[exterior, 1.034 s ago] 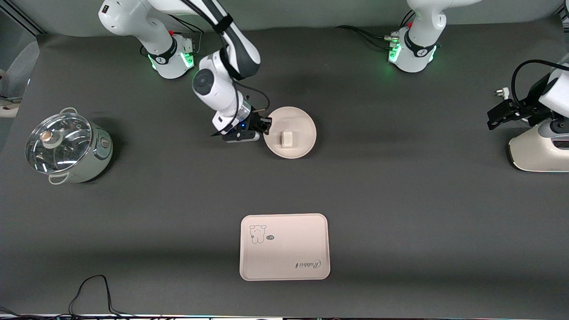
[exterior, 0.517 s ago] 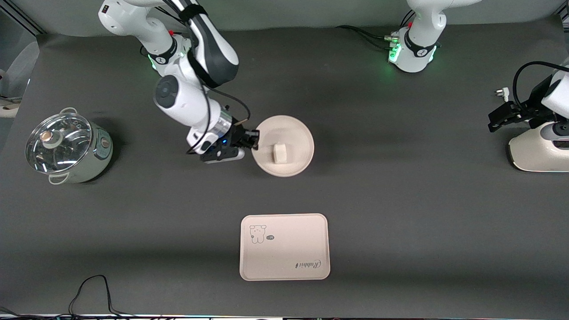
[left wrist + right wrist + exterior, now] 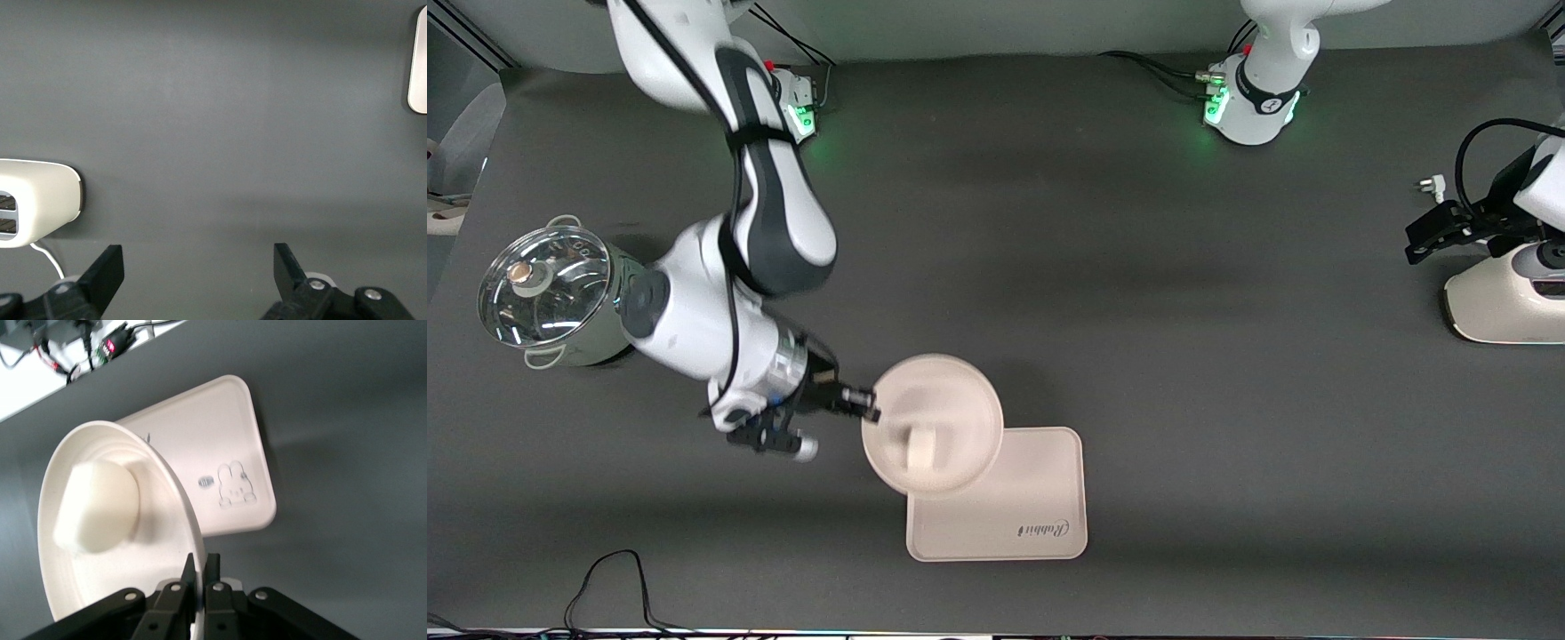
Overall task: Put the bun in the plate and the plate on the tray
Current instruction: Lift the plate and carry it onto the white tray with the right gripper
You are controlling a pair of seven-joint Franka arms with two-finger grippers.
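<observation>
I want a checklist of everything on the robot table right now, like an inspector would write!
Surface: dark grey table, flat.
Job's things: bun lies in the plate; plate is held up over the tray, covering one corner of it, not set down yet.
Clutter: lidded pot toward the right arm's end; white appliance toward the left arm's end.
Grippers: right gripper shut on the plate's rim; left gripper open, waiting over bare table by the appliance.
Cables: black cable at the table edge nearest the front camera; a plug by the appliance.
Surroundings: both arm bases show green lights.
</observation>
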